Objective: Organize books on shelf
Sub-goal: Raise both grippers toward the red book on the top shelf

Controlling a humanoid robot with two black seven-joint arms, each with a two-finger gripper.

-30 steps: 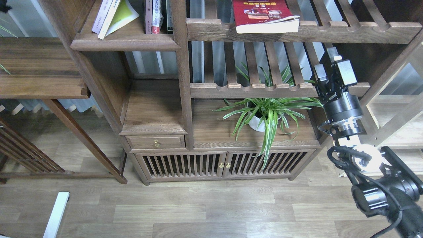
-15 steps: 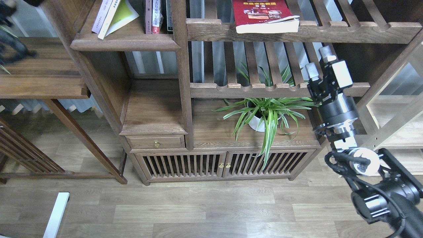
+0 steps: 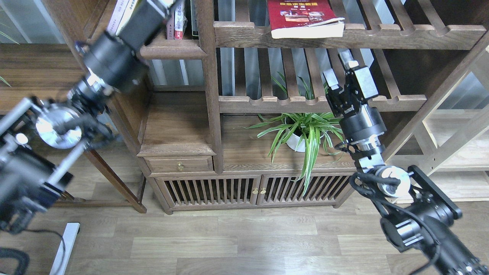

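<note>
Red book point(image 3: 303, 17): paperback, glossy cover with small photos, pale page block facing you. It lies flat on the slatted rack point(image 3: 382, 36) at top centre, its front edge overhanging the scalloped rail.

Shelf point(image 3: 172, 51): solid dark-brown plank, rounded moulded front, upper left of the bookcase. On it you see upright book spines point(image 3: 176, 23) against the post, and pale leaning books point(image 3: 116, 17) partly hidden by your left arm.

Left end effector point(image 3: 162, 4): blurred and cut by the top edge over the shelf; you cannot tell its opening or whether it holds anything.

Right end effector point(image 3: 338, 68): fingers parted, nothing between them, pointing up in front of the lower slatted rack point(image 3: 267, 100), below the red book and apart from it.

Plant point(image 3: 305, 131): long striped green leaves in a white pot, just left of the right wrist, on the cabinet top point(image 3: 244, 152).

Drawer point(image 3: 179, 165) with brass knob; slatted doors below. Open wood-plank floor point(image 3: 237, 244) in front.
</note>
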